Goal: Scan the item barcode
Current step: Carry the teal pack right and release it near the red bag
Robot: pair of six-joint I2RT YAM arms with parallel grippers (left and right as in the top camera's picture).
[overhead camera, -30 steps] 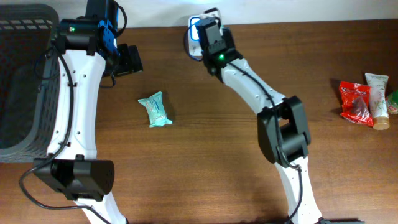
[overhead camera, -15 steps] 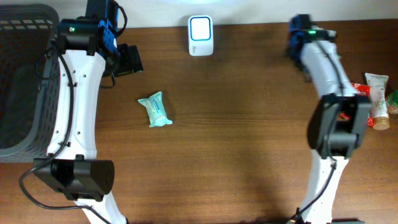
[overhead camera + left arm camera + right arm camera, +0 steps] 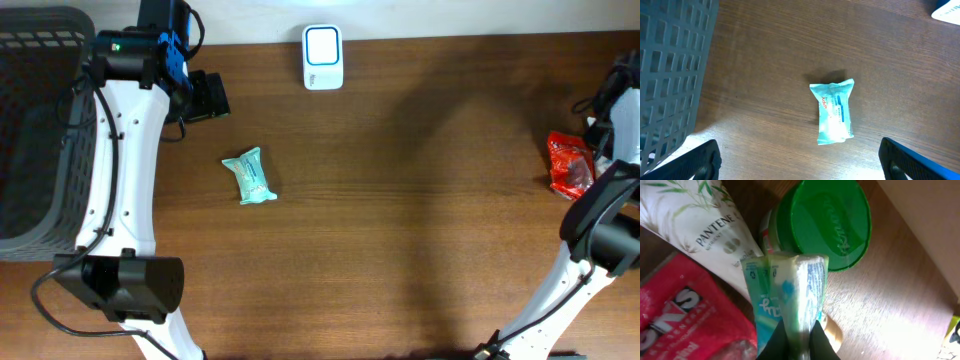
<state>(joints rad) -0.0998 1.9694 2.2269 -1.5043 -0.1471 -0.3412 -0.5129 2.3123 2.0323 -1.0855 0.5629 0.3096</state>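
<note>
The right gripper (image 3: pixel 795 340) pinches a pale green printed sachet (image 3: pixel 785 295) over the far-side pile, well apart from the white scanner (image 3: pixel 323 57), while the left gripper (image 3: pixel 800 155) hangs spread above the unscanned teal wipes packet (image 3: pixel 835 111).

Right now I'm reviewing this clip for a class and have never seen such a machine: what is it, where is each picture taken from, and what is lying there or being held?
These are two white robot arms at a wooden table, each ending in a two-finger gripper. One picture looks straight down from above; the other two come from small cameras on each arm's wrist.

From above you see a dark basket at the left, a small teal packet lying on the wood, a white scanner at the far edge, and a red packet at the right.

The left gripper hangs open above the teal packet, touching nothing. The right gripper is shut on a second teal packet, held over a green lid, a white Pantene tube and the red packet.
</note>
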